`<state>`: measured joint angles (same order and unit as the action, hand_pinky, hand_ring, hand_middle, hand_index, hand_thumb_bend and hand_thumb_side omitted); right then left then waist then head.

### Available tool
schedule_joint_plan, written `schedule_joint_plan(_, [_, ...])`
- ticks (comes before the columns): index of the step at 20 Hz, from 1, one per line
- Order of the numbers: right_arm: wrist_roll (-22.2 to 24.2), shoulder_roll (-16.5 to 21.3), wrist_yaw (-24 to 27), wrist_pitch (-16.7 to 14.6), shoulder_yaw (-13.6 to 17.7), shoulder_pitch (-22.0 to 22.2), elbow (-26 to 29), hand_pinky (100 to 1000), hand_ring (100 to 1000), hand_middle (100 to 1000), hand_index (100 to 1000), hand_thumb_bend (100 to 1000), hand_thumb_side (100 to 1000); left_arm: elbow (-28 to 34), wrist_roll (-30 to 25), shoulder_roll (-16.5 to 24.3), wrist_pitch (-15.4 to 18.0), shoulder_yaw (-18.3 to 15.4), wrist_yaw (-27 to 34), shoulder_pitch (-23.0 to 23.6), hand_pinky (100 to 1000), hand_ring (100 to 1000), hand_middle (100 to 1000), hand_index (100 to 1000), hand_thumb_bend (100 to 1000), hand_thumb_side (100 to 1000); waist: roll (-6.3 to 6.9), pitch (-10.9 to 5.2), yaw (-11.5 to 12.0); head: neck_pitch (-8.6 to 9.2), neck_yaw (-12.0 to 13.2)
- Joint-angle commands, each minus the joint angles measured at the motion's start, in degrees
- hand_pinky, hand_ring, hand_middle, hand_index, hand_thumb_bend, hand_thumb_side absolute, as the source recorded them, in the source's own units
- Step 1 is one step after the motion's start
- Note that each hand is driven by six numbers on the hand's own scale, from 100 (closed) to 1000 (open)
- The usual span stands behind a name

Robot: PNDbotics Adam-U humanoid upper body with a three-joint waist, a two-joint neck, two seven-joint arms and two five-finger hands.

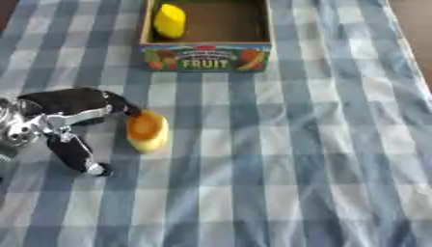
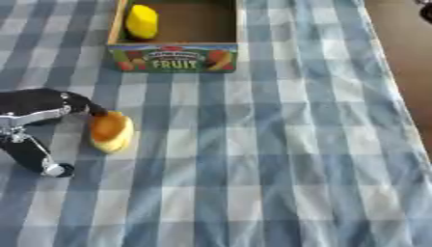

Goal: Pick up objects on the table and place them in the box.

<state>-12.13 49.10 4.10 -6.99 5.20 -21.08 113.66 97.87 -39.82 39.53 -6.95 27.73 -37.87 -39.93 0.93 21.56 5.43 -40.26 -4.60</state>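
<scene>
A yellow piece of toy fruit with an orange cut face [image 1: 147, 130] lies on the checked cloth at the left. My left hand [image 1: 52, 120] is just left of it and open. Its black fingers [image 1: 84, 100] reach towards the fruit's upper left edge and seem to touch it, while the thumb [image 1: 77, 153] points down and away. The cardboard box marked FRUIT [image 1: 207, 57] stands at the top centre. A yellow toy fruit [image 1: 169, 20] lies in its left part. A bit of my right hand shows at the right eye view's top right corner.
The blue and white checked cloth [image 2: 278, 154] covers the table. The table's right edge [image 2: 397, 72] runs down the right side, with brown floor beyond it.
</scene>
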Motion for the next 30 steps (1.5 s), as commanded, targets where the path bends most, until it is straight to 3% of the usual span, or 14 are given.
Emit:
schedule_joint_plan(1, [0.55,1.05,0.65,0.04,0.28,-0.25,0.93,841,988,672,791,100,442,-0.88,1.96,-0.06,-1.13,-0.31,-1.31,-1.58,873,800,704,846,445,100,-0.04,-1.02,-0.13,0.32,0.18])
schedule_joint_plan(5, [0.91,0.93,1.07,0.08,0.18,-0.17,0.93,841,988,670,792,100,451,-3.06,5.73,-1.44,-2.22,-0.44,-2.46,-2.59,828,708,579,753,352,100,-0.06,-0.99,-0.31,0.36,0.24])
schedule_joint_plan(9, [1.18,0.84,1.53,-0.03,0.15,-0.11,0.93,842,988,667,791,100,464,-4.67,10.65,-2.43,-2.47,-0.08,-3.27,-3.13,775,624,513,696,241,100,-0.09,-0.96,-0.52,0.37,0.39])
schedule_joint_plan(13, [1.35,0.70,1.94,-0.13,0.22,-0.10,0.93,841,987,666,792,100,489,-6.01,15.54,-3.32,-2.37,0.33,-3.25,-3.56,730,565,463,640,194,100,-0.18,-0.91,-0.75,0.46,0.53])
schedule_joint_plan(14, [1.36,0.66,2.01,-0.13,0.25,-0.10,0.93,841,987,665,792,100,493,-6.38,16.52,-3.56,-2.32,0.47,-2.96,-3.65,729,565,465,641,191,100,-0.22,-0.90,-0.82,0.48,0.58])
schedule_joint_plan(16, [1.35,0.67,2.02,-0.10,0.32,-0.04,0.93,841,987,665,792,100,499,-6.94,17.72,-3.81,-2.19,0.58,-2.24,-3.74,742,596,508,686,318,100,-0.28,-0.90,-0.94,0.47,0.58])
schedule_joint_plan(17, [1.33,0.73,1.98,-0.14,0.37,0.05,0.93,841,986,665,792,100,499,-6.88,17.67,-3.76,-2.05,0.55,-1.91,-3.66,745,600,515,697,335,100,-0.29,-0.90,-0.99,0.45,0.53])
schedule_joint_plan(18, [1.27,0.81,1.90,-0.19,0.45,0.20,0.93,841,986,665,791,100,501,-6.48,16.53,-3.60,-1.72,0.61,-1.50,-3.51,786,673,608,844,443,100,-0.27,-0.91,-1.02,0.41,0.49])
schedule_joint_plan(19, [1.17,0.89,1.81,-0.22,0.54,0.36,0.93,841,986,665,791,100,509,-5.61,14.52,-3.30,-1.22,0.55,-1.21,-3.40,820,733,669,893,452,100,-0.24,-0.93,-1.01,0.36,0.46])
schedule_joint_plan(20, [1.06,0.94,1.73,-0.19,0.62,0.54,0.93,841,986,665,791,100,502,-4.27,11.68,-2.86,-0.49,0.43,-1.28,-3.39,873,806,759,938,547,100,-0.20,-0.97,-0.99,0.28,0.43])
schedule_joint_plan(22, [0.89,1.04,1.60,-0.10,0.74,0.90,0.93,841,987,665,792,100,504,-0.37,5.66,-1.86,0.80,-0.59,-2.23,-3.58,926,853,801,959,602,100,-0.17,-1.08,-0.85,0.17,0.28])
schedule_joint_plan(26, [0.81,1.08,1.62,-0.16,0.71,1.02,0.93,841,987,665,792,100,499,5.21,-0.42,-0.94,1.38,-1.75,-2.63,-4.14,923,865,804,958,561,100,-0.20,-1.31,-0.68,0.17,0.21])
schedule_joint_plan(30, [0.68,0.96,1.79,-0.19,0.72,0.95,0.93,841,988,665,793,100,504,4.82,-2.45,-2.22,1.32,-0.58,-1.65,-5.11,916,864,804,950,546,100,-0.35,-1.33,-0.87,0.08,0.37])
